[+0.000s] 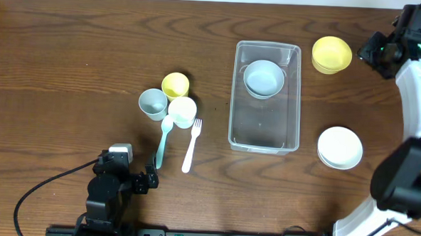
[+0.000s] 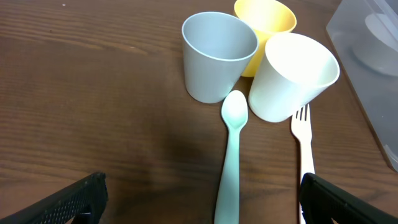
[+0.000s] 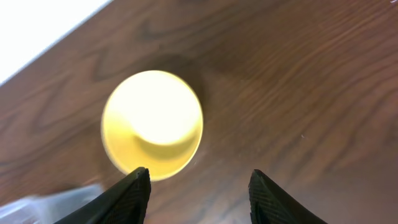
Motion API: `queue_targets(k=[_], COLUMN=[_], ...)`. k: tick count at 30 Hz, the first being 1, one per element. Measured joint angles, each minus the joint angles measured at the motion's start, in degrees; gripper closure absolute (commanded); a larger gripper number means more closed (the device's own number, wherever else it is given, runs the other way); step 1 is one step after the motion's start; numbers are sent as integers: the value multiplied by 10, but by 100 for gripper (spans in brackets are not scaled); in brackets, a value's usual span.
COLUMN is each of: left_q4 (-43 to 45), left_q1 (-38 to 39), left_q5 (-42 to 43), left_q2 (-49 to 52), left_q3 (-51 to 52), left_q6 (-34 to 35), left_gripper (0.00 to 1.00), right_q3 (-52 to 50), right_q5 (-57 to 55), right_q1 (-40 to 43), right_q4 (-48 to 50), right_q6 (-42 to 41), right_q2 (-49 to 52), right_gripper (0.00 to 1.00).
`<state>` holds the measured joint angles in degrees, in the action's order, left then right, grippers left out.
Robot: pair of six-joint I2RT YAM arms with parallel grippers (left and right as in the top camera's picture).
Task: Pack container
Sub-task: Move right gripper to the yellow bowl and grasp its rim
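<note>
The clear plastic container (image 1: 265, 95) stands at centre right with a pale grey-blue bowl (image 1: 263, 78) inside its far end. A yellow bowl (image 1: 331, 54) sits to the container's right at the back, and it also shows in the right wrist view (image 3: 152, 124). My right gripper (image 1: 373, 50) is open and empty, just right of the yellow bowl. A white bowl (image 1: 339, 147) sits right of the container. Grey (image 1: 153, 103), yellow (image 1: 175, 84) and white (image 1: 182, 111) cups stand left of it, with a mint spoon (image 1: 163, 141) and white fork (image 1: 192, 145). My left gripper (image 1: 140, 182) is open and empty near the spoon.
The left wrist view shows the grey cup (image 2: 217, 56), yellow cup (image 2: 264, 25), white cup (image 2: 292, 78), spoon (image 2: 231, 162) and fork (image 2: 305, 149) ahead of the open jaws (image 2: 202, 199). The container's corner (image 2: 373, 68) is at the right. Black cables lie at the table's front left.
</note>
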<state>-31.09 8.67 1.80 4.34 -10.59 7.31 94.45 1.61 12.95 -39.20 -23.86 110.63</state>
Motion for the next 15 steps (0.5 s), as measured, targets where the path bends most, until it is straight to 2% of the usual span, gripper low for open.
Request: queue_targets(k=[8,13,15], left_q4=[0,0,0], left_q1=[0,0,0], left_q5=[0,0,0], left_q2=[0,0,0], left_q3=[0,0,0], left_q6=[0,0,0], left_gripper=[2,2,2], right_q3=[23,24,24], right_q5=[1,2,2], right_q1=[0,-5,-10], right_q4=[37,63,64], right_q6=[0,0,0], right_q2=[130,165,170], right_gripper=[44,44,47])
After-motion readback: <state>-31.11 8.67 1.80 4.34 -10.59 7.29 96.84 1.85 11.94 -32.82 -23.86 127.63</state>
